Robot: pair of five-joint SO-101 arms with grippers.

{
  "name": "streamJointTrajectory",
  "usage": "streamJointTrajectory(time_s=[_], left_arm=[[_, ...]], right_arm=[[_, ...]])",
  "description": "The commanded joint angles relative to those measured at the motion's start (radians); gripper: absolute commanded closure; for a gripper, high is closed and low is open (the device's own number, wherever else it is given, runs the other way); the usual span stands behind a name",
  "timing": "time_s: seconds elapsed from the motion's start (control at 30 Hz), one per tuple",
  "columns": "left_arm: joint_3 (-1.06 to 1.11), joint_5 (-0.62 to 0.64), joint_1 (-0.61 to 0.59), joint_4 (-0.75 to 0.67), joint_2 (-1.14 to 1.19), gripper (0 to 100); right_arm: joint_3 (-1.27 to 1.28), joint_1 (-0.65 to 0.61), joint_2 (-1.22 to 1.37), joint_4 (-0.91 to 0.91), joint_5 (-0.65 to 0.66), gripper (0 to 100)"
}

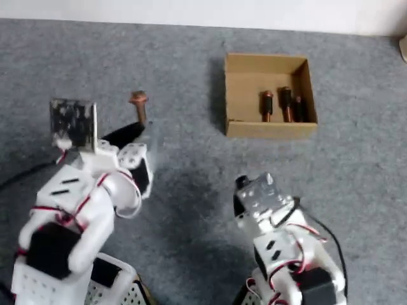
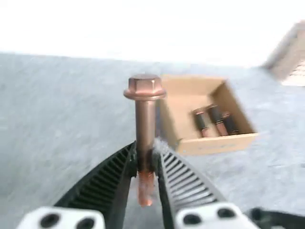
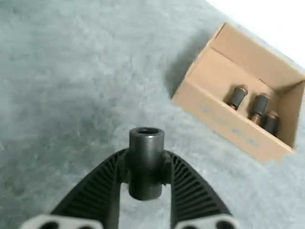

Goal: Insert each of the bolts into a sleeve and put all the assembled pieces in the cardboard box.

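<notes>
Left wrist view: left gripper (image 2: 145,155) fingers clamped on the copper bolt (image 2: 145,112) shank, head up. Right gripper (image 3: 146,162) fingers clamped on a dark sleeve (image 3: 146,143), bore up. Cardboard box (image 3: 219,117) on the counter (image 3: 71,71) – three assembled pieces (image 3: 259,107) inside.

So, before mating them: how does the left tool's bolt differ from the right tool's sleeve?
The copper-coloured hex-head metal bolt is slim with a flanged head; the dark cylindrical metal sleeve is thicker, with an open bore. The bolt sticks far past the left tool; the sleeve barely clears the right tool. Both are clamped.
</notes>
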Motion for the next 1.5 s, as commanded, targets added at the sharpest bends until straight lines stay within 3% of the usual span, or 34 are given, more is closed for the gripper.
streamJointTrajectory(time_s=[0.0, 0.2, 0.33, 0.47, 0.67, 0.93, 1.17, 1.47], left_arm=[[0.107, 0.002, 0.096, -0.183, -0.082, 99], [0.39, 0.003, 0.174, -0.598, -0.17, 99], [0.524, 0.009, 0.182, -0.74, -0.242, 99], [0.604, 0.02, 0.182, -0.778, -0.314, 99], [0.676, 0.18, 0.179, -0.789, -0.383, 99], [0.722, 0.247, 0.194, -0.79, -0.384, 99], [0.783, 0.242, 0.323, -0.79, -0.384, 99], [0.791, 0.241, 0.278, -0.792, -0.384, 99]], right_arm=[[0.045, -0.108, -0.016, -0.044, 0.008, 99.4], [0.056, -0.197, -0.045, -0.202, -0.089, 99.4], [0.088, -0.2, -0.044, -0.318, -0.187, 99.4], [0.157, -0.2, -0.044, -0.45, -0.196, 99.4], [0.306, -0.193, -0.044, -0.607, -0.198, 99.4], [0.341, -0.122, -0.044, -0.621, -0.198, 99.4], [0.341, -0.12, -0.044, -0.621, -0.198, 99.4], [0.341, -0.127, -0.044, -0.619, -0.198, 99.4]])
